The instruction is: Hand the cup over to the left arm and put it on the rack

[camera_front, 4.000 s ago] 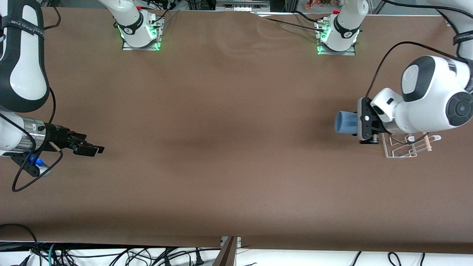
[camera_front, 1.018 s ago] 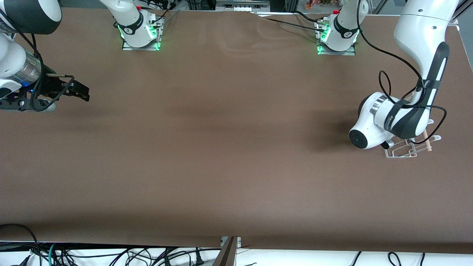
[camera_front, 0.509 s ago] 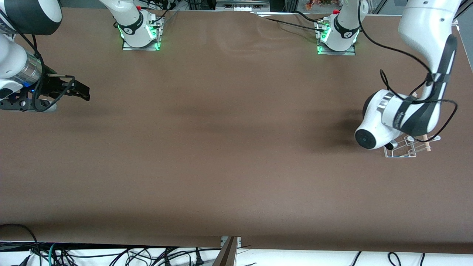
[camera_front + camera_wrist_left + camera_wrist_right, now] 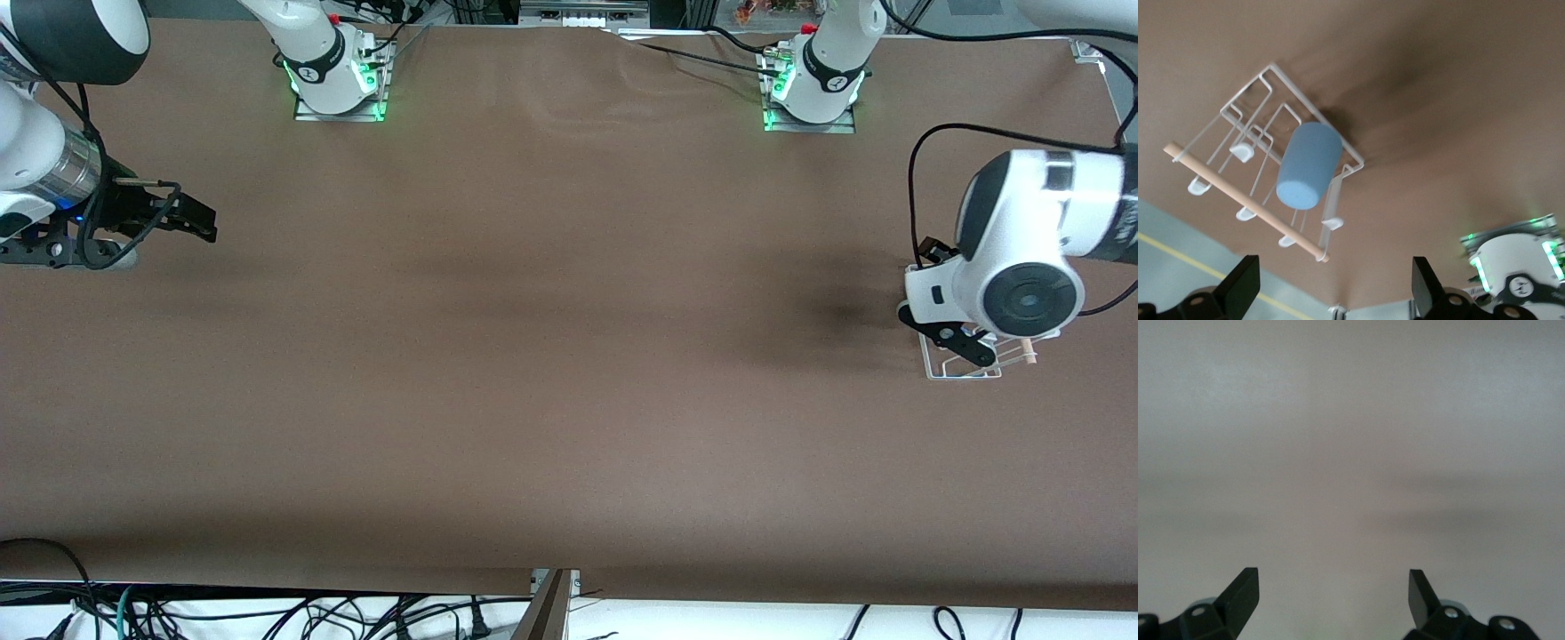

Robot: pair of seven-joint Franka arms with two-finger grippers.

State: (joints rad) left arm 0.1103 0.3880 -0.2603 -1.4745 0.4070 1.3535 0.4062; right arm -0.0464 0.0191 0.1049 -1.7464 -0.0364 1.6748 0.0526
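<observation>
The light-blue cup (image 4: 1308,165) lies on its side on the white wire rack (image 4: 1318,112), across the looped pegs and next to the wooden dowel (image 4: 1245,201). My left gripper (image 4: 1333,288) is open above it, holding nothing and clear of the cup. In the front view the left arm's wrist (image 4: 1022,298) hangs over the rack (image 4: 969,366) and hides the cup. The rack stands at the left arm's end of the table. My right gripper (image 4: 191,222) waits open and empty over the right arm's end of the table; the right wrist view shows only bare table past the right gripper (image 4: 1333,587).
The brown table (image 4: 533,356) carries both arm bases (image 4: 338,80) (image 4: 813,84) along its edge farthest from the front camera. The table's end edge runs close by the rack. A black cable (image 4: 916,178) loops from the left arm's wrist. Loose cables (image 4: 267,613) lie below the near edge.
The left gripper has opened and let go of the cup on the rack. The left arm's wrist has risen and turned over the rack. The right arm has also moved.
</observation>
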